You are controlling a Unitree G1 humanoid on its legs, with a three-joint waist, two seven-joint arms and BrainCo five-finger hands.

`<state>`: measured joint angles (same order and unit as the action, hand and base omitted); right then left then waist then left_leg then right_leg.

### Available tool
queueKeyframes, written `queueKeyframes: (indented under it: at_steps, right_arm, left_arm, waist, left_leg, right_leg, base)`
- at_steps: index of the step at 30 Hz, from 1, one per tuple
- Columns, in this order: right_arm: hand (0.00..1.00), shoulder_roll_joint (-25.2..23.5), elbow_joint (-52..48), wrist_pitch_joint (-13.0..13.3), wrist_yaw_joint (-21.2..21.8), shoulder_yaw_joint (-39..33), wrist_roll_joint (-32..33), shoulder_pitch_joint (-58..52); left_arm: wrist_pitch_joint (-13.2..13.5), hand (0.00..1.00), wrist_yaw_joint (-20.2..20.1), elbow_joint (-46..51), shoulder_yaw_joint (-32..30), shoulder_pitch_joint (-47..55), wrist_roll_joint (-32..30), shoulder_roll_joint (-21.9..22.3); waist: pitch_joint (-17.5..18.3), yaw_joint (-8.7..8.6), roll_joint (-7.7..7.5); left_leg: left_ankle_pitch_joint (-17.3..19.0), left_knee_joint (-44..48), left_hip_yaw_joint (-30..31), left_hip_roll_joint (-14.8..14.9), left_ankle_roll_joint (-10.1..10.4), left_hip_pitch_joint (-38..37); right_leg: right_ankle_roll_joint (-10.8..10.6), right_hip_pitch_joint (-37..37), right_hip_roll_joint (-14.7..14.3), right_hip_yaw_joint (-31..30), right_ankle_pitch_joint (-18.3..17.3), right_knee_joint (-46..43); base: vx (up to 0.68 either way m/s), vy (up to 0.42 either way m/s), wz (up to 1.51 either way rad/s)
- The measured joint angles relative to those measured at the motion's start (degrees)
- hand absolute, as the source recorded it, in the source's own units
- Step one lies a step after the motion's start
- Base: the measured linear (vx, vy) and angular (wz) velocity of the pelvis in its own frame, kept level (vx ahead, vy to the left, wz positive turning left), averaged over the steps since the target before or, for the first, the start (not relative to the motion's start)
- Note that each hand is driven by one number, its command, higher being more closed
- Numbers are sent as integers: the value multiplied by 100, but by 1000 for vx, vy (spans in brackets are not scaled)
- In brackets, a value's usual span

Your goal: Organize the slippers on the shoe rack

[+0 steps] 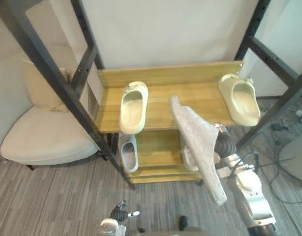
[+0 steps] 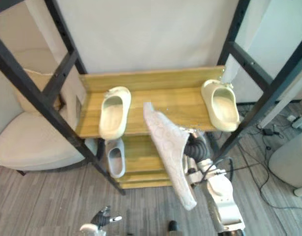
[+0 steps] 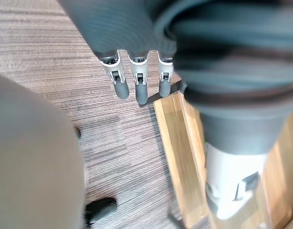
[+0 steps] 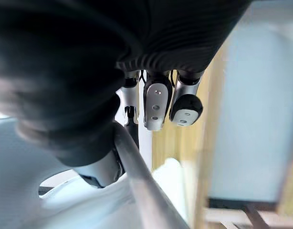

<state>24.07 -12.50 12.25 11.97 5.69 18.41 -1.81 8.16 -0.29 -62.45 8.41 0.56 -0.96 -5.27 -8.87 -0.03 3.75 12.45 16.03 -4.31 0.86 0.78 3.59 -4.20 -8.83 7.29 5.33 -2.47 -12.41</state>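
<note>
sitting at far left: cream armchair (image 1: 43,137), beside the rack's dark frame post, on the grey wood-grain floor (image 1: 67,196).
left hand: low (image 3: 141,83) near the floor in front of the rack's left part; fingers straight and side by side, pointing down, holding nothing.
shoe rack: two wooden shelves (image 1: 190,93) inside a dark metal frame, against a pale wall.
left cream slipper: (image 1: 133,108) on the top shelf's left part, opening up, its near end reaching over the front edge.
grey slipper: (image 1: 128,152) on the lower shelf, directly below the left cream slipper, partly tucked under the top shelf.
patterned slipper: (image 1: 200,142) pale grey, off the shelves, tilted on its side; far end over the middle of the top shelf, near end hanging out past the rack's front.
right hand: (image 1: 225,143) just right of the patterned slipper, fingers curled round its edge, carrying it.
right cream slipper: (image 1: 240,100) at the top shelf's right end, opening up, well apart from the left one.
</note>
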Motion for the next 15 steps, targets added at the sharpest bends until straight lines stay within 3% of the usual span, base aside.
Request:
queueKeyframes:
  at_steps: [4, 8, 15]
  right_arm:
    - [100, 449, 97, 1, 60, 482, -34, 629]
    - [100, 550, -88, 42, 23, 692, -54, 846]
    - [100, 914, -675, 165, -517, 811, -374, 1413]
  left_arm:
    - [64, 0, -3, 138, -9, -330, 181, -19]
    - [133, 0, 8, 401, -35, -381, 365, -5]
    - [212, 0, 68, 946, -315, -645, 733, -14]
  waist:
    - [-563, 2, 23]
    - [-749, 9, 36]
    - [-1085, 50, 35]
  left_leg:
    - [597, 1498, 30, 13, -20, 1055]
    - [957, 2544, 108, 27, 43, 1873]
    - [1394, 4202, 346, 174, 166, 3560]
  right_leg:
    - [39, -1109, 168, -48, -719, -1666]
    - [75, -1961, 311, -37, -1169, -2833]
    - [251, -3489, 427, 163, -1710, -4439]
  base:
    - [-239, -18, 10]
    - [-127, -39, 13]
    - [-102, -69, 21]
